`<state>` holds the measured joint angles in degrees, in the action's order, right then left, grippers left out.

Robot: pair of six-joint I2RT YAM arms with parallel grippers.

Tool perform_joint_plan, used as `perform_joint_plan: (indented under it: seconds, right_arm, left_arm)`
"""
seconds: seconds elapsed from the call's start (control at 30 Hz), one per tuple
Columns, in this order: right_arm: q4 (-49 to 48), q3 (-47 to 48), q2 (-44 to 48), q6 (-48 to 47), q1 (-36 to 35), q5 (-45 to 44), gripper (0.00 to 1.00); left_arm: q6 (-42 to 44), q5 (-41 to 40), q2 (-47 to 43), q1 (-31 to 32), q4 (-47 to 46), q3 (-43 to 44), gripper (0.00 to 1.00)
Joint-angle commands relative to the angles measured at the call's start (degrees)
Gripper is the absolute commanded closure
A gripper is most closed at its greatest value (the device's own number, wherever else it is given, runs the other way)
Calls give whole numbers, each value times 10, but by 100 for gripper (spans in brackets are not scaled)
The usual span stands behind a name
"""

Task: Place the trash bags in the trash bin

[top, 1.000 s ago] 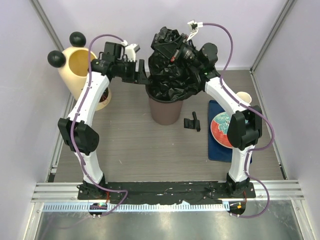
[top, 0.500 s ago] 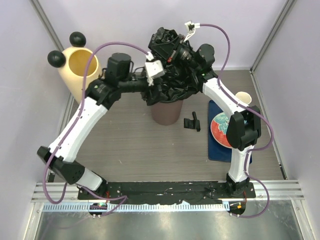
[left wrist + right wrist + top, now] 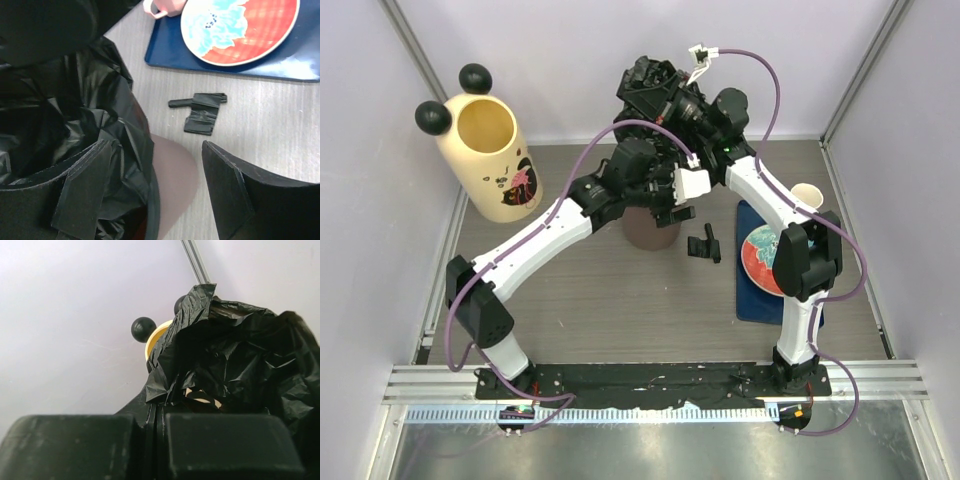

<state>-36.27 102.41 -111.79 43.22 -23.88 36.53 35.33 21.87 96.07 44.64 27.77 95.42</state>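
Note:
My right gripper [image 3: 655, 95] is shut on the top of a crinkly black trash bag [image 3: 632, 72] and holds it up above the brown inner bucket [image 3: 650, 232], in which the bag's lower part sits. The right wrist view shows the jaws [image 3: 159, 407] pinching the bag [image 3: 240, 350]. My left gripper [image 3: 667, 205] is open at the bucket's right rim [image 3: 172, 175], one finger [image 3: 80, 195] in the bag [image 3: 100, 100] and one finger [image 3: 240, 195] outside. The cream bin shell [image 3: 485, 160] with black ball ears stands apart at the back left. A folded black bag [image 3: 705, 244] lies on the table, also in the left wrist view [image 3: 202, 114].
A blue tray [image 3: 750, 290] with a red and blue plate [image 3: 760, 255] lies at the right, with a pink mug [image 3: 807, 195] behind it. Purple walls and metal frame posts close in the back and sides.
My left arm has swung from beside the cream bin rightward across the bucket to its right rim. My right gripper has kept the bag raised in about the same place.

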Motion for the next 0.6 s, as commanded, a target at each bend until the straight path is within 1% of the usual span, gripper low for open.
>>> perform_joint_plan:
  seconds: [0.0, 0.1, 0.2, 0.33, 0.43, 0.5, 0.53, 0.57]
  right_arm:
    - [0, 1, 39, -35, -4, -1, 99]
    - [8, 0, 42, -54, -4, 2, 99]
    - [13, -4, 45, -60, -4, 9, 99]
    - [13, -10, 46, -59, -4, 9, 99]
    - [14, -11, 45, -59, -5, 12, 99]
    - [14, -13, 47, -61, -4, 10, 99]
    - [15, -13, 48, -61, -3, 10, 99]
    - [15, -14, 49, -61, -4, 10, 99]
  left_arm:
    - [18, -30, 3, 1, -81, 14, 23]
    - [19, -38, 12, 2, -83, 15, 24]
    - [39, -52, 18, 1, -73, 14, 28]
    - [66, -55, 20, 1, -62, 15, 41]
    - [72, -52, 25, 1, -54, 17, 43]
    - [74, -47, 27, -1, -52, 18, 49]
    - [73, -44, 27, -3, -51, 19, 58]
    - [73, -38, 27, -3, -47, 21, 60]
